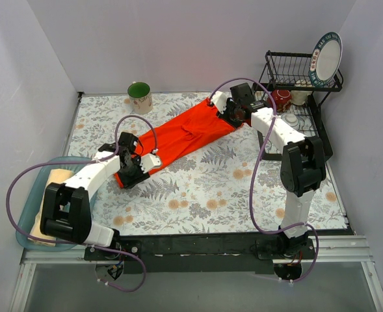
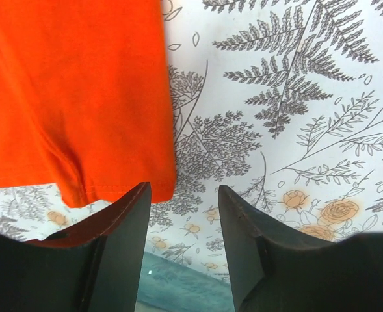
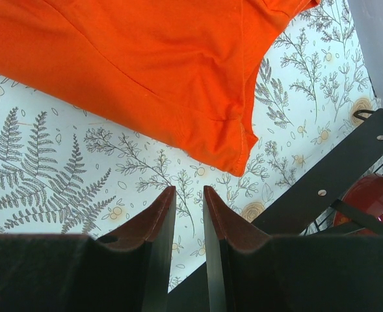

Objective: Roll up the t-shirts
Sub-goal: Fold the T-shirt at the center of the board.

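Note:
The orange-red t-shirt [image 1: 184, 133] lies folded into a long strip, running diagonally from lower left to upper right on the floral tablecloth. My left gripper [image 1: 131, 170] is open and empty at the strip's lower-left end. In the left wrist view the shirt's hemmed corner [image 2: 74, 97] lies just ahead and left of my left gripper [image 2: 183, 188]. My right gripper [image 1: 233, 116] is over the upper-right end. In the right wrist view its jaws [image 3: 188, 190] stand a narrow gap apart and empty, just short of the shirt [image 3: 145, 58]. The cream-yellow t-shirt [image 1: 53, 182] lies in the teal basket [image 1: 23, 214].
A green mug [image 1: 140, 96] stands at the back of the table. A black dish rack [image 1: 295, 71] at the back right holds a plate [image 1: 326, 58] and a red cup [image 1: 281, 99]. The rack's bar [image 3: 334, 175] is close to my right gripper.

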`<state>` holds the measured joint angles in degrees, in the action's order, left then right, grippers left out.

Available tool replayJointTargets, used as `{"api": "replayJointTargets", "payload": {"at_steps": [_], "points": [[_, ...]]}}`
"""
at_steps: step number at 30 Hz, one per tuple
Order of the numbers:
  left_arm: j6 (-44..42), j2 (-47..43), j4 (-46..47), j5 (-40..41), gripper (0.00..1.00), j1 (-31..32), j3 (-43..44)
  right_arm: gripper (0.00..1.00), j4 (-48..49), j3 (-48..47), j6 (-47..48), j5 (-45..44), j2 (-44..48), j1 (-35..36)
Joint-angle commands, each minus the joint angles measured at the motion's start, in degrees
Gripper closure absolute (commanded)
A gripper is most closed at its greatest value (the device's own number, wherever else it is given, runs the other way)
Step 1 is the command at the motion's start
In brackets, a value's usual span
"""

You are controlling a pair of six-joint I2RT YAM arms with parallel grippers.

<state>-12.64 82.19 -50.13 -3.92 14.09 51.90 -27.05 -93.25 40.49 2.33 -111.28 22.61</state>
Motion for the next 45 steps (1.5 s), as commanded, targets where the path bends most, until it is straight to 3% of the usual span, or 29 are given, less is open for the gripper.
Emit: {"api": "replayJointTargets", "payload": {"at_steps": [1, 12, 16, 20, 21, 27, 32, 37, 41, 43, 44, 45], "points": [[-2.30, -1.17, 1.87, 2.50, 0.55, -0.29, -0.13, 0.68, 0.68, -1.05, -0.32, 0.66, 0.46, 0.15], [2.62, 7.53, 12.87, 9.20, 0.56, -0.81, -5.93, 0.68, 0.15, -0.62, -0.50, 0.84, 0.10, 0.24], [3.68, 9.30, 11.45, 7.61, 0.70, -0.81, -7.86, 0.69, 0.33, 0.00, -0.32, 0.75, 0.37, 0.24], [3.15, 10.62, 11.29, 6.74, 0.98, -0.73, -8.31, 0.69, 0.42, 0.00, 0.03, 0.57, 0.10, 0.24], [3.41, 10.97, 10.50, 5.26, 1.00, -0.73, -7.78, 0.69, 0.16, -0.09, 0.03, 0.57, -0.07, 0.24], [4.30, 10.45, -2.67, -5.55, 1.00, 4.71, -0.41, 0.69, -0.98, -0.35, 1.16, 1.19, -1.21, 0.24], [6.31, 7.99, -11.38, -15.57, 1.00, 16.31, 2.76, 0.72, -5.55, -5.26, 1.96, 1.63, -5.68, 0.07], [12.10, 7.20, -13.68, -21.20, 1.00, 27.80, 3.12, 0.72, -7.14, -6.94, 1.96, 2.42, -8.50, 0.15], [18.77, 5.52, -9.39, -25.16, 0.99, 37.57, 3.82, 0.72, -6.44, -7.29, 2.83, 2.42, -10.61, 0.15], [21.25, 7.71, -7.97, -28.06, 0.87, 40.48, 7.14, 0.72, -6.00, -8.52, 3.28, 2.07, -13.06, 0.15], [23.78, 8.33, -7.01, -28.68, 0.64, 40.58, 9.08, 0.72, -6.35, -9.57, 3.37, 1.98, -14.04, 0.15], [23.89, 8.77, -7.00, -28.86, 0.60, 40.49, 10.84, 0.72, -6.79, -11.84, 3.72, 1.89, -15.09, 0.07]]}}
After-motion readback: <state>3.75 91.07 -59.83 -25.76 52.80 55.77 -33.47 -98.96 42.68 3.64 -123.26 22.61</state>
